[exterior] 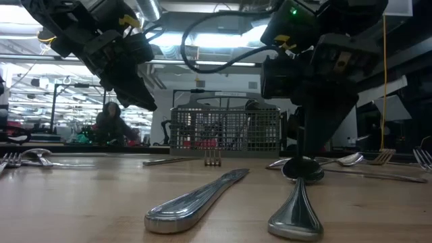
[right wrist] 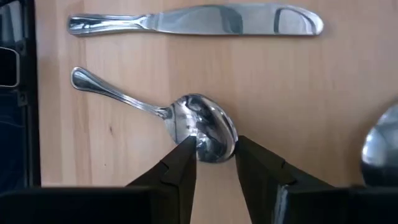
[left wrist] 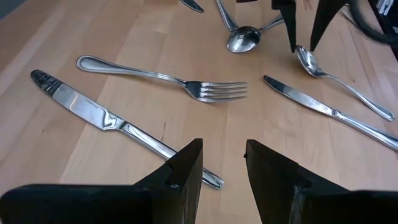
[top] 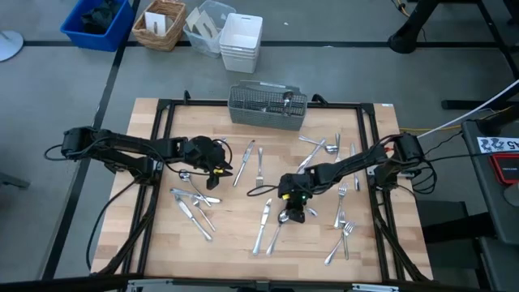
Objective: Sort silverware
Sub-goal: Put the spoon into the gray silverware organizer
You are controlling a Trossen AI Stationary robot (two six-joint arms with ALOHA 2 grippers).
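Silverware lies scattered over the wooden table (top: 243,235): forks, spoons and knives. My right gripper (right wrist: 214,146) is open and points steeply down at a spoon (right wrist: 186,121) in the table's middle, one fingertip on either side of its bowl. The spoon lies flat, its handle (exterior: 297,212) running toward the near edge. My left gripper (left wrist: 222,146) hangs open above the table left of centre (top: 220,164), touching nothing. Below it lie a knife (left wrist: 118,121) and a fork (left wrist: 161,78). The grey mesh caddy (top: 268,105) stands at the far edge. My right gripper's open fingers (right wrist: 181,158) come from above, slanting down, and stand at the end of the spoon's bowl (right wrist: 205,134). The bowl lies flat on the table between them. I cannot tell whether the fingers touch it.
Knives (top: 195,215) lie at the near left and forks (top: 342,223) at the right. A long knife (exterior: 196,199) lies beside the spoon. Bins and a basket (top: 162,24) stand beyond the far edge. A person (exterior: 111,121) shows in the room behind.
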